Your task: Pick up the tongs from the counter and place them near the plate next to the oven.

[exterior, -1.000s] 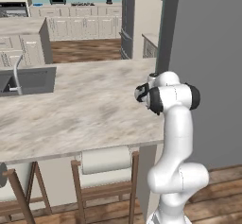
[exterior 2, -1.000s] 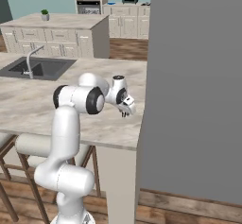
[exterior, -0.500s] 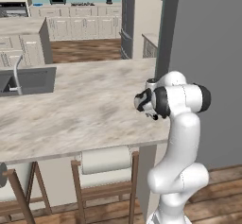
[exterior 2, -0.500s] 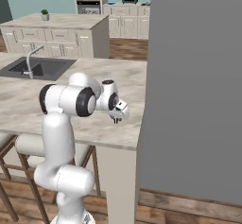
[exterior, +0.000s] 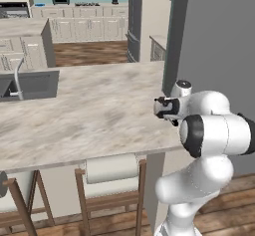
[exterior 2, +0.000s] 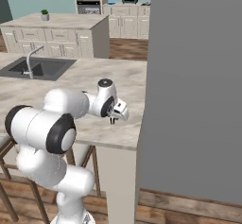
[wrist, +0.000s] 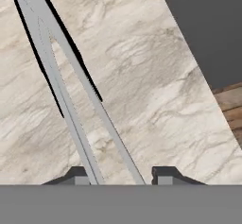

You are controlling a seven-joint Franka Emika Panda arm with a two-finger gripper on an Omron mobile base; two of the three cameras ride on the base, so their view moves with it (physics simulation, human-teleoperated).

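i am working the white robot arm's small dark two-finger gripper [wrist: 121,175] low over the wide beige-grey marbled stone island counter [exterior: 94,113], near its right-hand edge, beside a tall flat dark grey panel [exterior 2: 194,86]. in the hand view, the long thin pale grey tongs with dark edging [wrist: 61,81] lie flat on the stone, their two arms joined at a pivot at the far end and spreading toward me, both running down between my fingertips [wrist: 163,173]. the jaws stand narrowly apart with the tongs' arms between them; i cannot tell whether the pads are pinching the metal or not touching it. my worry is the grip: the two thin arms splay apart where i hold them, so the jaws may catch one arm, or squeeze them together so the tongs twist or slide out on lifting. i am also gripping near one end, so the long free end may droop and swing. the counter edge and the wooden floor lie just beyond, so a slip could drop the tongs off the worktop. the grey panel is close enough to clip as i swing away. toward the worktop's far left corner sit a dark inset sink [exterior: 30,83] and curved grey faucet [exterior 2: 30,60]. wooden stools stand under the near edge, with white cabinets against a teal wall beyond.
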